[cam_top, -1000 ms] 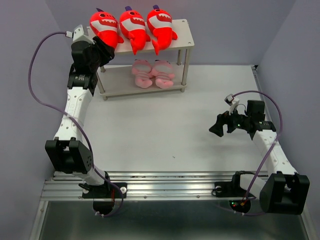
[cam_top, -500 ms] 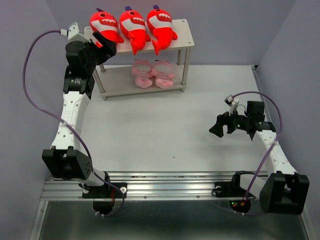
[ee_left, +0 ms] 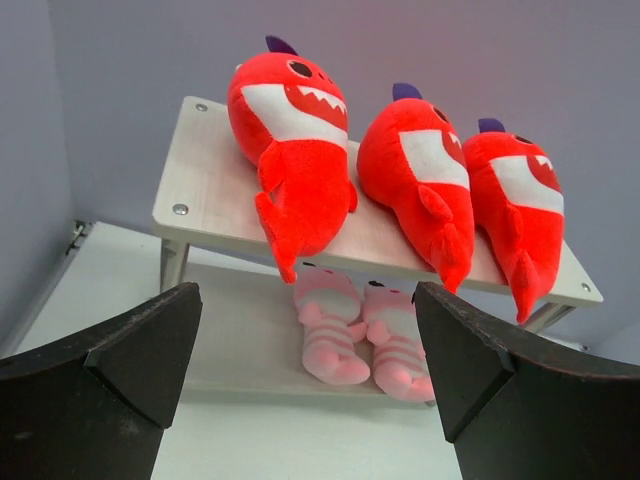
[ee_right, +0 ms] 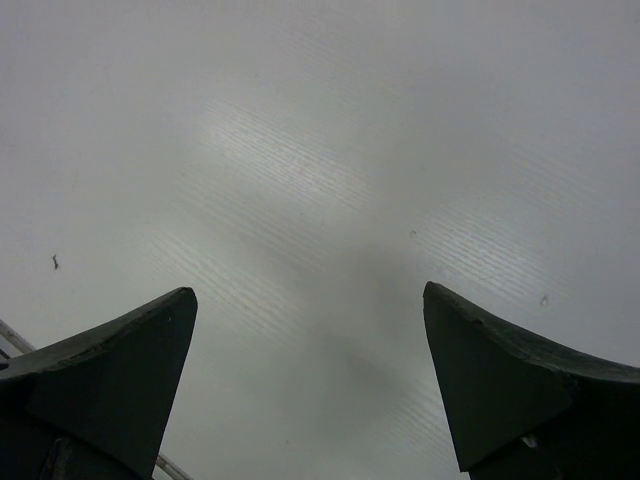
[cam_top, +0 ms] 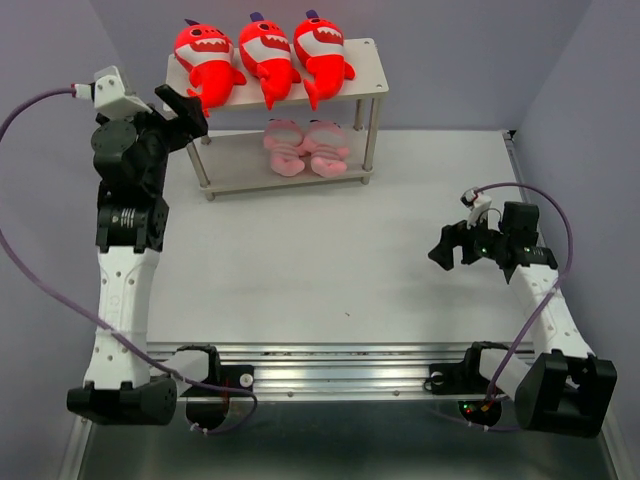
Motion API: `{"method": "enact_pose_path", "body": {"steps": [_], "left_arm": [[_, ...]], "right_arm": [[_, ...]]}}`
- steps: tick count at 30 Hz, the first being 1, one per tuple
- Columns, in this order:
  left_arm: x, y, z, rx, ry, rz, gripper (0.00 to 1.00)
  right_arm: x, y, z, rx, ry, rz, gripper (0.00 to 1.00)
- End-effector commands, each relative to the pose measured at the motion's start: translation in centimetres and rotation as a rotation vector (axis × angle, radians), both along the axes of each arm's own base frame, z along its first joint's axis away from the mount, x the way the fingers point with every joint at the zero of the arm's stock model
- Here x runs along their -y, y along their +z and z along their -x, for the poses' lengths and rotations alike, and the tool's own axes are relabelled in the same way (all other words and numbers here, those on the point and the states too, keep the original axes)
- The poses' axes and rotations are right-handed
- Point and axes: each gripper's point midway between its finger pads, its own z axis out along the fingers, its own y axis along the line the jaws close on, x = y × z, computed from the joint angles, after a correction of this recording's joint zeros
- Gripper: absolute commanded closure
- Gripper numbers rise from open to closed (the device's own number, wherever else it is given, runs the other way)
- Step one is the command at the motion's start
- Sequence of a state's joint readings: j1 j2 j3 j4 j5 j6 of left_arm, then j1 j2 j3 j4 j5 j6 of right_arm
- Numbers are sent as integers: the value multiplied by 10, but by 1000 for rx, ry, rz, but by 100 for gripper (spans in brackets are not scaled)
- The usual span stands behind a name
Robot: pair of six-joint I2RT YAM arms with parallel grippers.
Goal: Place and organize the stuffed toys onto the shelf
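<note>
Up on the top board of the shelf (cam_top: 365,60): three plump red sharks in a row, the left shark (ee_left: 295,150), the middle shark (ee_left: 415,180), the right shark (ee_left: 520,205); soft fuzzy plush, white toothy mouth patches, small purple fins on top, tails drooping over the front edge; packed close together. On the lower board, toward the middle: two pink plush toys (cam_top: 305,147) pressed side by side, striped, rounded, smaller than the sharks. Flat, pale, matt boards with rounded corners and screw heads near them; thin round metal legs. Hovering just left of the shelf's front corner, apart from it: the left gripper (cam_top: 180,105), matt black wedge-shaped fingers spread wide, holding nothing. Over the smooth grey-white table (cam_top: 300,260), well away to the right: the right gripper (cam_top: 442,250), likewise splayed and bare; faintly ribbed sheen on the surface beneath it.
</note>
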State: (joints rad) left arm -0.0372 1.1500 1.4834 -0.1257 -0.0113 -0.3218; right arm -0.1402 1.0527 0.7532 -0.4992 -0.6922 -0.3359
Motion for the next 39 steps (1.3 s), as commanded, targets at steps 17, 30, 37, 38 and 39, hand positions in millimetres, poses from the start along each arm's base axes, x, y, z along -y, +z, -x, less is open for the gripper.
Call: {"method": "enact_pose_path", "body": {"steps": [17,30,37,38,39], "left_arm": [[54,-143,134,-56,-330,67,1],[46,-195,154,-98,-281,101,1],[48,-197,153,-100,-293,101,1],[48,-197,153,-100,-293,101,1],[48,-196,153,-97,-293,101,1]], "right_arm": [[66,91,-27,233,-548,2,0],[94,111,-15,279,-800,-35,0],[104,114,-9,311,-848,-10,0],[104,114,-8,312,-848,-7,0],[104,112,-7,315,-843,4,0]]}}
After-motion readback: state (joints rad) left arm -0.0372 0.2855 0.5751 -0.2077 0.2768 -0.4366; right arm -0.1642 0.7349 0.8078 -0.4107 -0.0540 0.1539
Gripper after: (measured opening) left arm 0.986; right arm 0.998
